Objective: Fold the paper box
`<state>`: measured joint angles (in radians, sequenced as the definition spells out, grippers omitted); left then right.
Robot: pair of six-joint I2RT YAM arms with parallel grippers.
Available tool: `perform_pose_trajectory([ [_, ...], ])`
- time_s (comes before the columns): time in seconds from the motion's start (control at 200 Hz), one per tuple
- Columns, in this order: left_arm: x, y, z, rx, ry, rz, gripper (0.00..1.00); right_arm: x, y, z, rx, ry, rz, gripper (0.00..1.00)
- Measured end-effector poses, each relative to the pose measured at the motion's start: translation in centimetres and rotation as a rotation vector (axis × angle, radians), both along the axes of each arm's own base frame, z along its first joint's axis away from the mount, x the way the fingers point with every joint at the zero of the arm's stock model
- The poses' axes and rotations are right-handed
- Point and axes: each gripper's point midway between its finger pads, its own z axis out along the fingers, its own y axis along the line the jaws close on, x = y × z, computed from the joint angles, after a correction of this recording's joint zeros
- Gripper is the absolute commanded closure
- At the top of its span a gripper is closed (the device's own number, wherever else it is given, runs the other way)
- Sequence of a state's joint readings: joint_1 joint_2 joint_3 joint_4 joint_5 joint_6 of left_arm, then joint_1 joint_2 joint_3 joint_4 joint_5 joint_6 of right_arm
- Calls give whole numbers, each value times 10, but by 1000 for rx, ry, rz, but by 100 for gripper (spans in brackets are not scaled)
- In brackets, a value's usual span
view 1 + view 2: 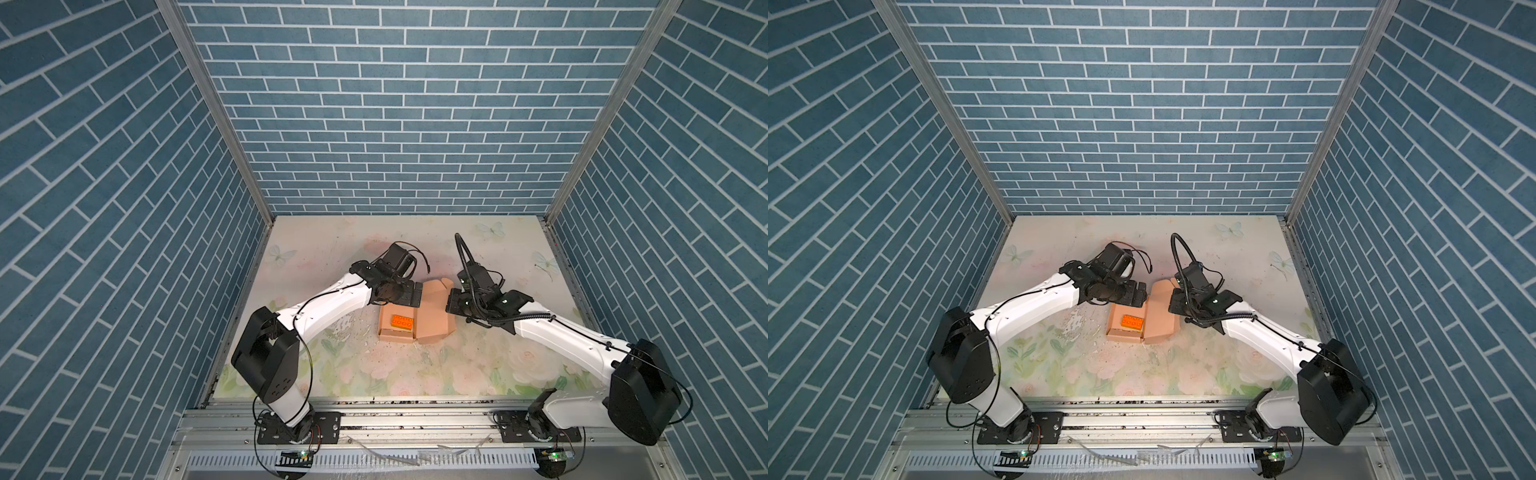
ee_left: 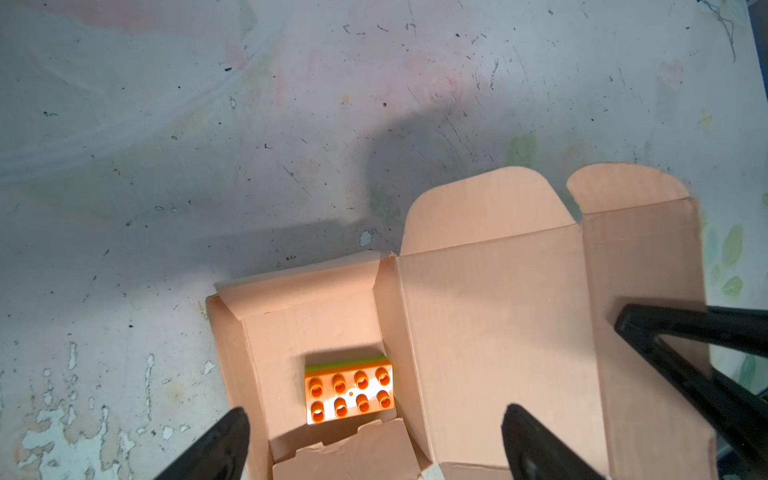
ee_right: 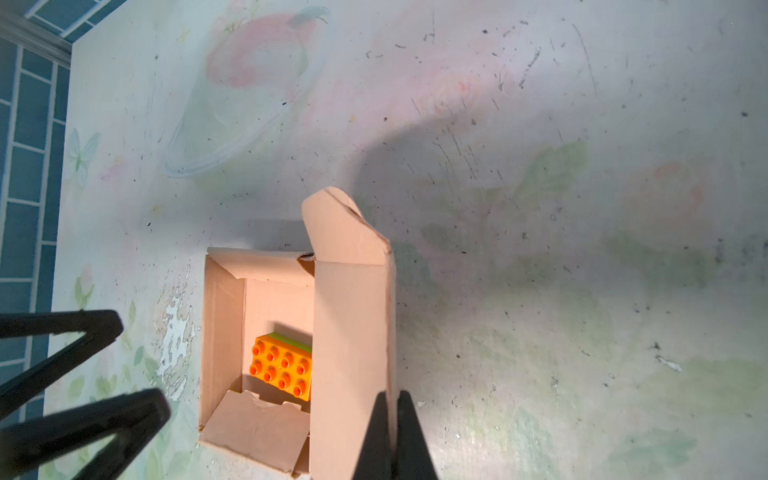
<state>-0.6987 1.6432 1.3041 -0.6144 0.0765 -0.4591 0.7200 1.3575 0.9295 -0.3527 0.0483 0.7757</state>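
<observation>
Right gripper (image 3: 392,401) clenched on free lid edge of the paper box (image 1: 432,320), mid-frame in both top views; left gripper (image 2: 376,415) released, empty, at tray's upper end; hinge running up-down, lid probably closing leftward over orange toy brick (image 1: 402,322)

Peach-tan paper box (image 1: 397,330), tray open, lid flap raised, mid-table

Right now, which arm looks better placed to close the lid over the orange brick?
The right, probably. The right fingers pinch the raised lid of the paper box by its edge; the left fingers hang spread open above the tray, holding nothing.
</observation>
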Motion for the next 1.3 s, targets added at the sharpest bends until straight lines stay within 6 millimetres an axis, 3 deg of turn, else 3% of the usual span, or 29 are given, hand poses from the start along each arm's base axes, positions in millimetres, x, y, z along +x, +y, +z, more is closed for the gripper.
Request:
perform_pose_trajectory([
  [0.285,26,31,-7,62,-24,-4,13,5,19,10,-85,-16,199,100],
  [0.51,43,45,-27,135,-35,-83,22,10,11,12,-131,-12,302,100],
  [0.72,41,34,-61,136,24,-202,25,15,-2,10,-143,-4,328,100],
  [0.825,36,27,-65,107,27,-243,28,13,-1,8,-143,1,352,100],
  [0.92,33,22,-66,83,28,-269,36,12,0,5,-144,9,363,100],
  [1.24,18,-1,-71,81,21,-377,39,12,1,4,-148,9,381,100],
  [1.3,13,-5,-76,94,31,-399,44,12,1,4,-149,8,382,100],
])
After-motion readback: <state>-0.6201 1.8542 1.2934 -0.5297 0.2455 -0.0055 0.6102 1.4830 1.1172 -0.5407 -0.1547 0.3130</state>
